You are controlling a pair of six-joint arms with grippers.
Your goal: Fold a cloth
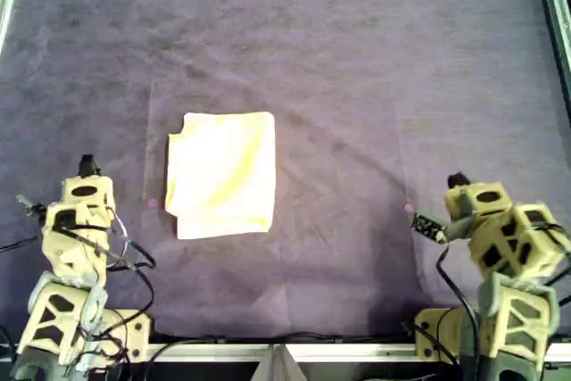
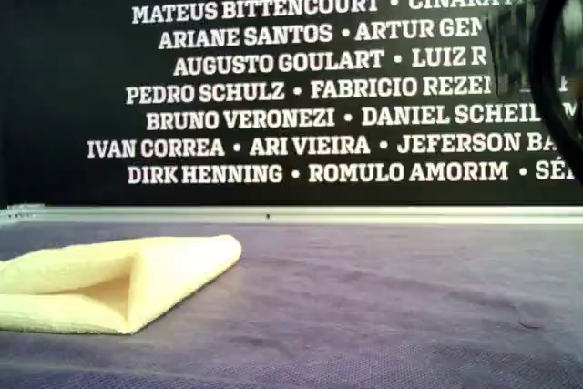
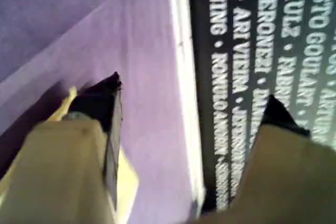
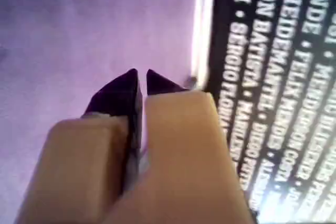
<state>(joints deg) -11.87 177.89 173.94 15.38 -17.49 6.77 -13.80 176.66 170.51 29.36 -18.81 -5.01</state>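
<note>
The left gripper [image 3: 191, 95] has its jaws spread wide with nothing between them; a bit of pale yellow shows beside one finger in the left wrist view, but whether it touches is unclear. The right gripper [image 4: 140, 77] has its dark tips drawn together, nearly meeting, and grips nothing.

In the overhead view both arms sit drawn back at the bottom edge, the left arm [image 1: 76, 238] at the bottom left corner and the right arm [image 1: 500, 247] at the bottom right. The purple mat [image 1: 375, 69] covering the surface lies bare across its middle, top and right, bounded by a pale metal rail [image 2: 301, 214] at the far edge.

The cloth [image 1: 221, 176] lies folded into a rough rectangle left of centre in the overhead view, near the left gripper and well apart from the right. In the exterior view its fold gapes open a little.
</note>
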